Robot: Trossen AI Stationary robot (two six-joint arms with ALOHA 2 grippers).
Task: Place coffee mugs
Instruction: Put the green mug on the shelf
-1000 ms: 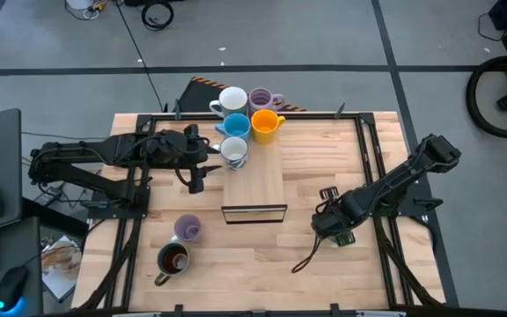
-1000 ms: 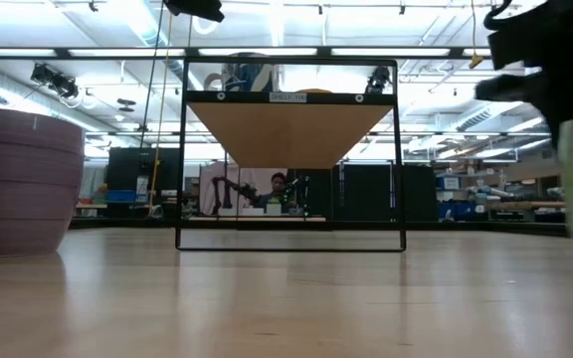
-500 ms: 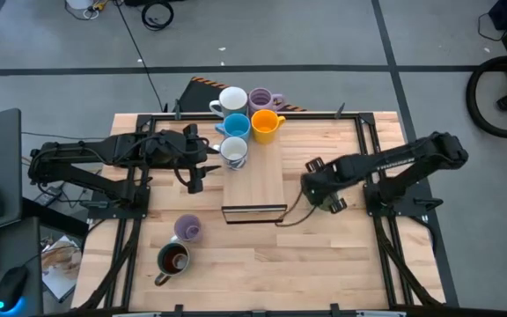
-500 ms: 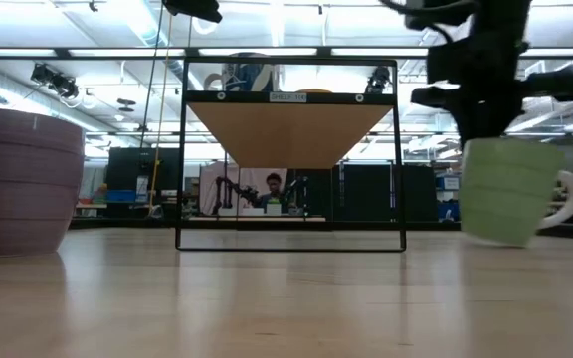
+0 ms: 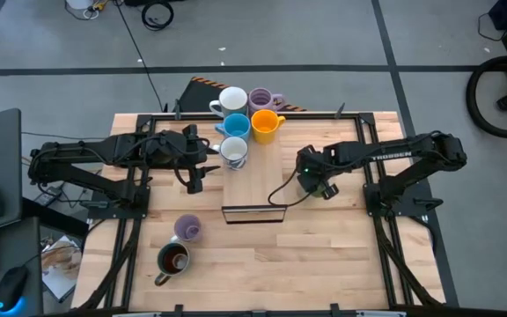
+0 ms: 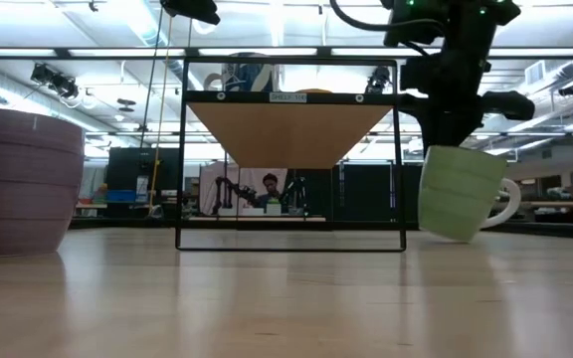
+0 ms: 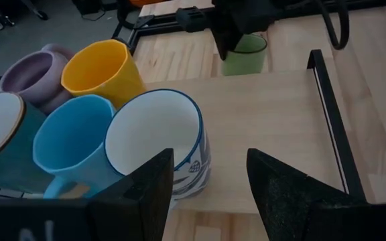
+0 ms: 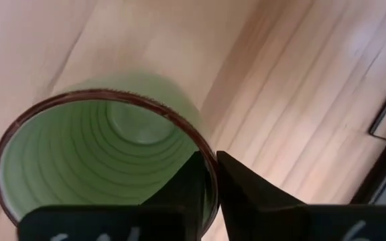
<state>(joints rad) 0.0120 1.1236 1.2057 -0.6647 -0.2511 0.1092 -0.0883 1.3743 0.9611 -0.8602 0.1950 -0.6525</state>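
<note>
Table (image 5: 324, 255): wooden top carrying a black-framed shelf (image 5: 254, 180).
Right gripper (image 5: 313, 182): fingers pinched on the rim of the green mug (image 6: 459, 193), held tilted just off the table beside the shelf.
Left gripper (image 5: 197, 169): fingers spread, empty, beside the white mug (image 5: 233, 151).
Shelf's far end: white, blue, orange, lilac mugs clustered.

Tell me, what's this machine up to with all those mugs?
The right gripper pinches the rim of a green mug and carries it, tilted and just off the table, beside a small wooden shelf. Five mugs already cluster at the shelf's far end. A lilac mug and a dark mug wait on the table. The left gripper hovers open by the cluster.
</note>
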